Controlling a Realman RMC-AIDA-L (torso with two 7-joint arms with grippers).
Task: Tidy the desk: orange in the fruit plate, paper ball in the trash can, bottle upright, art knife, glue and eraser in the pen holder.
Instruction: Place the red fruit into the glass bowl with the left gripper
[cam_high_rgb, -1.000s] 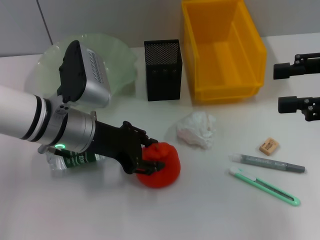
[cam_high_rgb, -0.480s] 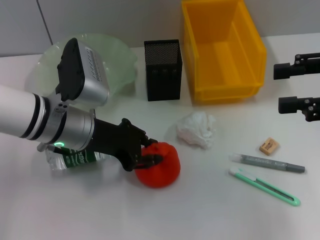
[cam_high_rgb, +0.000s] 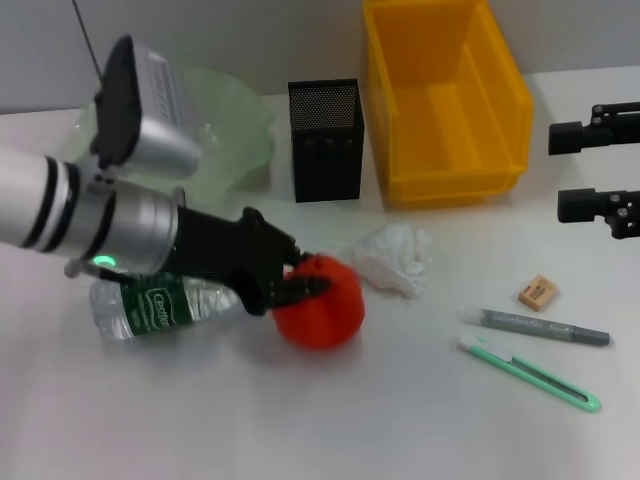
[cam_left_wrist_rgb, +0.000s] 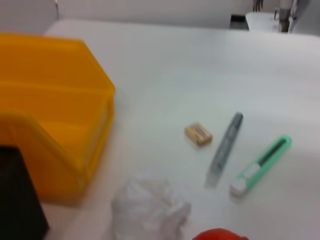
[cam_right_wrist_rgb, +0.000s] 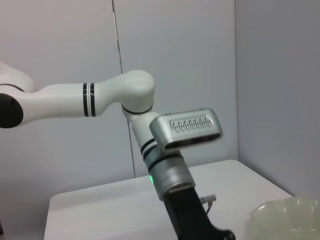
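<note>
Near table centre in the head view, the left claw (cam_high_rgb: 300, 282) is gripping the orange (cam_high_rgb: 322, 301), fingers clamped on its upper left side, opened much narrower than the fruit. Orange is sitting at roughly 6 o'clock from the pen holder (cam_high_rgb: 326, 140) and just at 8 o'clock of the paper ball (cam_high_rgb: 393, 258), nearly touching it. Whether the orange is resting on the table (cam_high_rgb: 400, 420) or slightly off it, cannot tell.

Bottle (cam_high_rgb: 160, 305) is lying on its side at 9 o'clock of the orange, long axis running 9-to-3, partly under the left arm; which end has the cap is hidden. Fruit plate (cam_high_rgb: 235, 135) is sitting at 9 o'clock of the pen holder, partly covered by the wrist camera housing. Yellow bin (cam_high_rgb: 445, 100) is standing at 3 o'clock of the pen holder.

Eraser (cam_high_rgb: 538, 292) is lying at 3 o'clock of the paper ball. Grey glue stick (cam_high_rgb: 535, 327) is lying just below it, long axis pointing 9-to-4. Green art knife (cam_high_rgb: 530, 373) is lying beside the glue, near parallel, long axis 10-to-4, white end towards 10. Left wrist view is showing eraser (cam_left_wrist_rgb: 198, 134), glue (cam_left_wrist_rgb: 224, 149), knife (cam_left_wrist_rgb: 261, 165) and paper ball (cam_left_wrist_rgb: 149, 207) apart from each other.

Right claw (cam_high_rgb: 600, 180) is parked at the right edge, fingers spread wide, holding nothing.
</note>
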